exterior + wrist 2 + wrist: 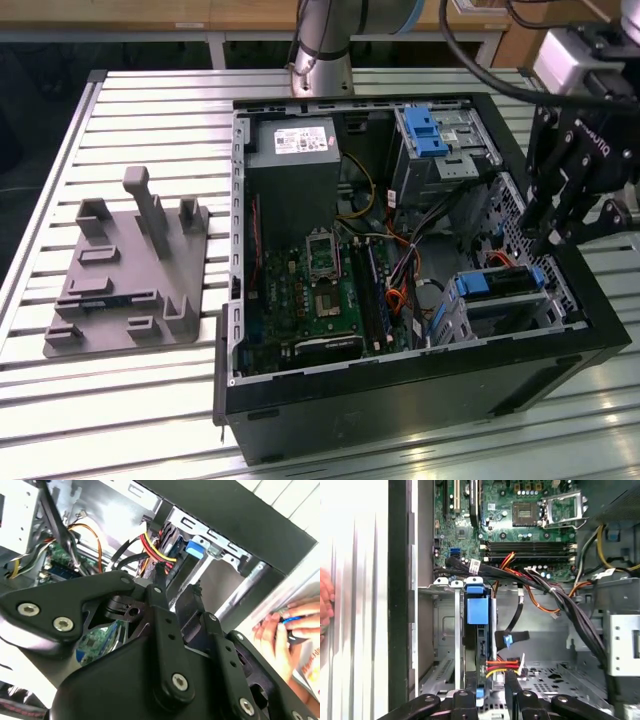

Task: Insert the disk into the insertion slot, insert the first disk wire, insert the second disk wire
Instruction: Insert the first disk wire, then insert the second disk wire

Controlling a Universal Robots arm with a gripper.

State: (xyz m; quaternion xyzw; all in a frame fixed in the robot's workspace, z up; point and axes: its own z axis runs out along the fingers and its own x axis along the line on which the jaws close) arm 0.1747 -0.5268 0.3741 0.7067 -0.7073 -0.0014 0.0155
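Gripper point(548, 238) is held over open PC case point(400, 410), at the exterior view's right wall. Disk point(492, 285) is seated in insertion slot point(455, 308) inside the case. Grey fixture plate point(120, 290) is laid beside the case, on the exterior view's left.

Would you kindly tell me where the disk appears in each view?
Exterior view: the disk sits in the insertion slot, toward the exterior view's right.
Second wrist view: the disk's blue end, past red-yellow wires.
First wrist view: the disk edge-on, beside those wires.
Shared landmark: the green motherboard.

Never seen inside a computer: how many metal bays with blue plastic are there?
2: the insertion slot by the gripper, and a taller bay higher in the exterior view. Others may be hidden.
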